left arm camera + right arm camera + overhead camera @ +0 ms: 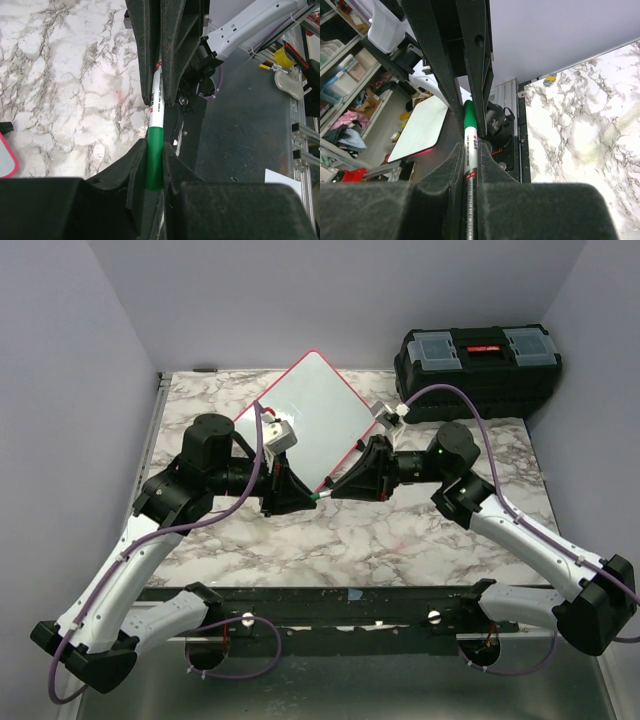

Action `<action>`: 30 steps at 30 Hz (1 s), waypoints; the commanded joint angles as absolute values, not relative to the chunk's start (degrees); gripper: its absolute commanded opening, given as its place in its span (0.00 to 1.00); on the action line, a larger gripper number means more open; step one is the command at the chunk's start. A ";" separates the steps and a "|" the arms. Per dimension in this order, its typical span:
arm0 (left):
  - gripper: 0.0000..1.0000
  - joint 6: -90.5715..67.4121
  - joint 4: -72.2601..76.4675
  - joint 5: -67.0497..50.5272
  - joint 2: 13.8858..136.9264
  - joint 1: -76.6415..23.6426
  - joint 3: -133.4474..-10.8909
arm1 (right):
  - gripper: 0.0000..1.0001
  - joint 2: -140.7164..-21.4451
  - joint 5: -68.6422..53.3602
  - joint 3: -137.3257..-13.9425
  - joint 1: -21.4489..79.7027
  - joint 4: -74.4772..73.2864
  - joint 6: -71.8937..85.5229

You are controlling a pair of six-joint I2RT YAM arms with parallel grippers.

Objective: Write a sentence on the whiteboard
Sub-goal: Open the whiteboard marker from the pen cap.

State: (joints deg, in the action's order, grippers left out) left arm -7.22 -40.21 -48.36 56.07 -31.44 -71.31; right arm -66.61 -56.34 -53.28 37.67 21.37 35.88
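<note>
The left fingers [134,172] are shut tight on the green cap [155,155] of a marker [156,112], which is slim, round, hard plastic. The right fingers [449,172] clamp its white barrel [470,152]. Just behind them the whiteboard [312,405] lies flat on the marbled counter [400,530], turned corner-on. It looks stiff, light and glossy-slick, likely best steadied by its pink-red frame. A black toolbox [478,365] sits far right.
</note>
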 commanded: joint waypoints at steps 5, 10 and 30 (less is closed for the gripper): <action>0.00 -5.81 -41.99 -40.24 51.22 -29.36 -69.08 | 0.01 -62.28 -58.13 -51.94 34.27 20.31 35.65; 0.00 -5.04 -41.83 -38.40 49.25 -29.27 -67.53 | 0.01 -61.65 -59.08 -51.48 31.95 20.06 35.86; 0.00 -16.26 -32.65 -26.22 51.64 -30.18 -58.45 | 0.01 -61.22 -33.73 -54.75 30.50 3.63 29.57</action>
